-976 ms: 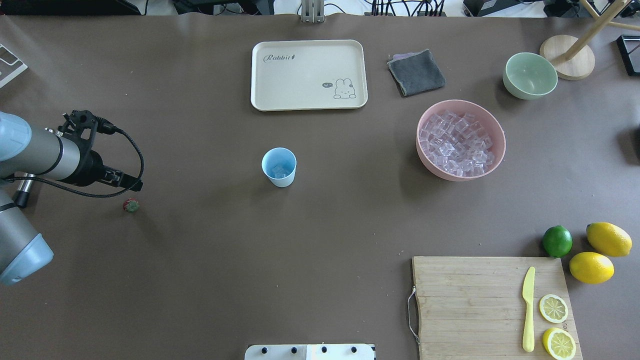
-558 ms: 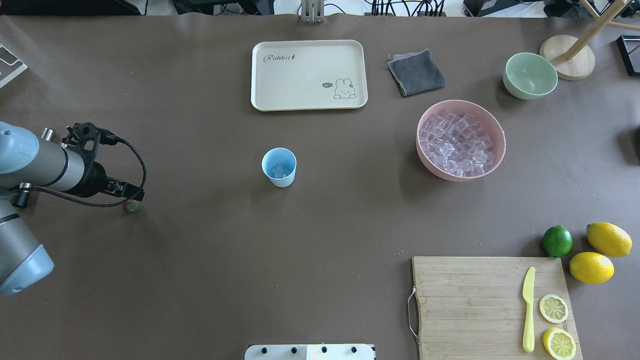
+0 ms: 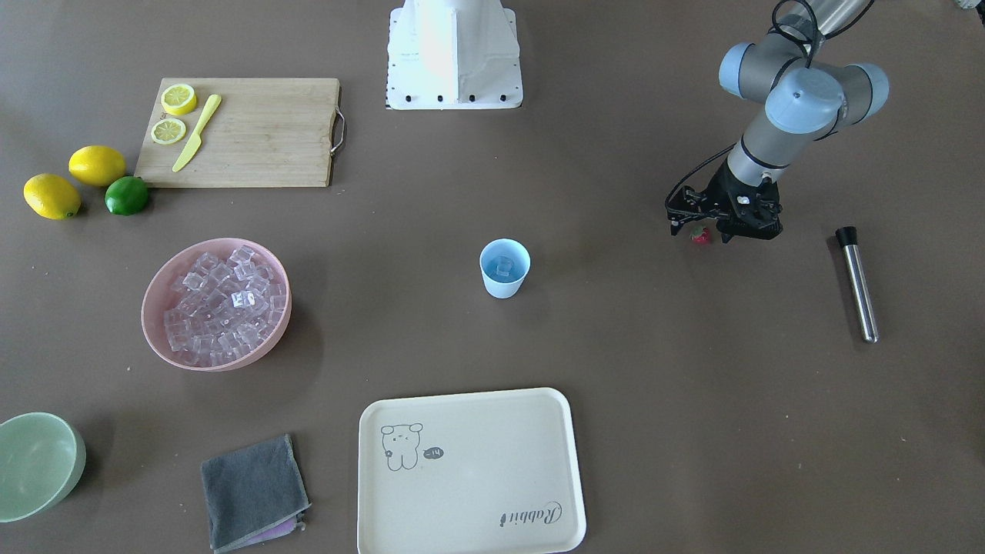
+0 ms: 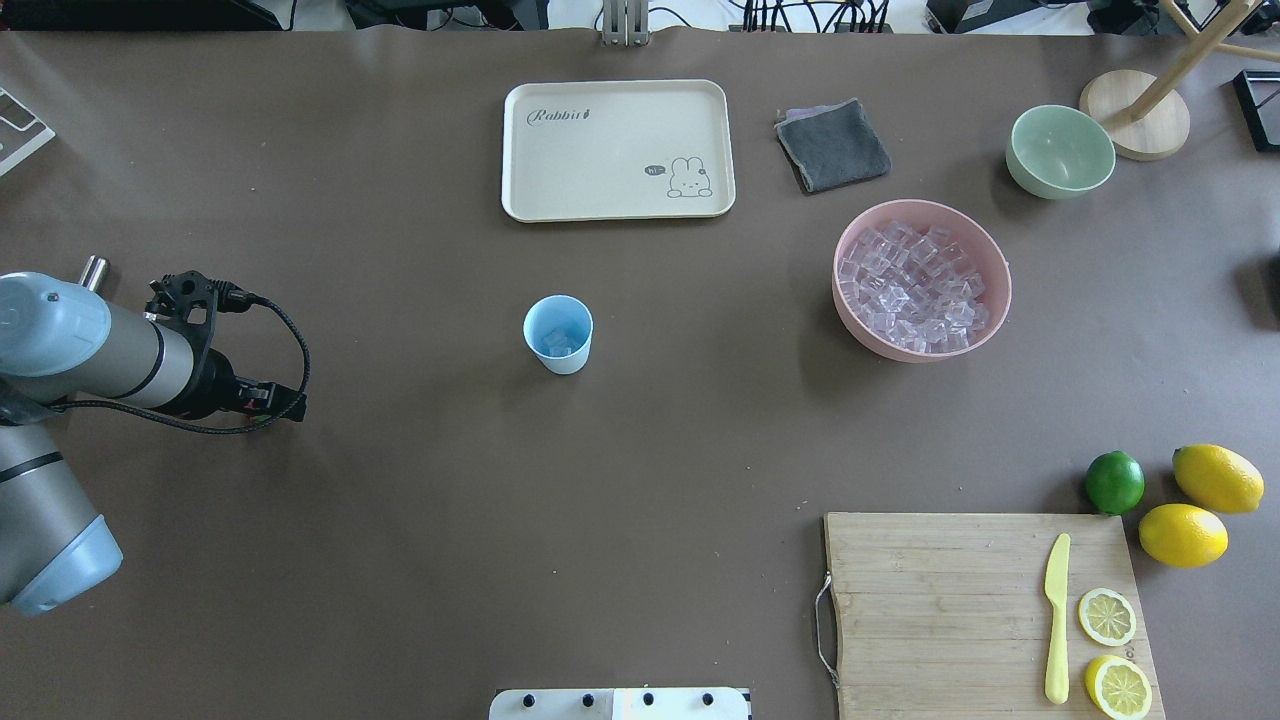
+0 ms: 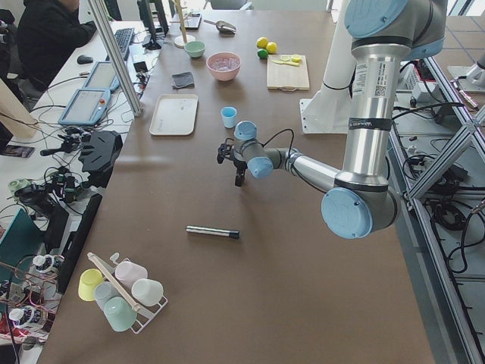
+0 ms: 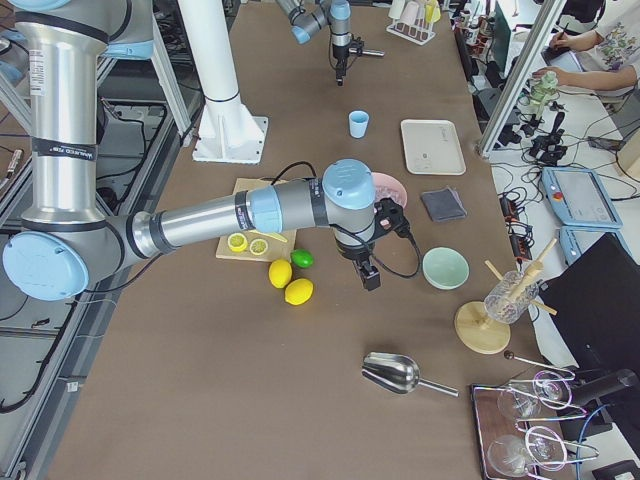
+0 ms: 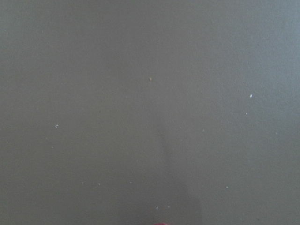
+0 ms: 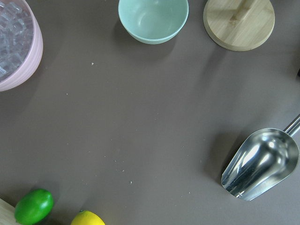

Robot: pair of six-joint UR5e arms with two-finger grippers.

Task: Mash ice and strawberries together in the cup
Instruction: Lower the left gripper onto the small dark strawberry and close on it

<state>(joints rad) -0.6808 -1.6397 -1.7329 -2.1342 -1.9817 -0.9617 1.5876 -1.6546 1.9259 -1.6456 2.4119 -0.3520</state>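
The light blue cup [image 4: 558, 335] stands upright mid-table with a few ice cubes [image 3: 504, 267] inside. More ice [image 4: 915, 285] fills the pink bowl [image 4: 1004, 285] to its right. A tiny red strawberry [image 3: 700, 235] lies on the table at the left. My left gripper [image 3: 698, 228] is low over it, open, with a finger on each side. The overhead view shows the gripper [image 4: 275, 410] covering the berry. My right gripper [image 6: 368, 277] hangs near the pink bowl and the pale green bowl. It shows only in the exterior right view, so I cannot tell its state.
A metal rod [image 3: 858, 285] lies beyond the left arm. A cream tray [image 4: 618, 150], grey cloth [image 4: 833, 145] and pale green bowl [image 4: 1060, 150] line the far side. Cutting board [image 4: 940, 600] with knife and lemon slices, lime [image 4: 1114, 482], lemons, and a metal scoop [image 8: 260, 164] sit at right.
The left arm has swung toward the robot and slightly right. Its gripper now sits over the strawberry, which lay uncovered beside it a second ago.
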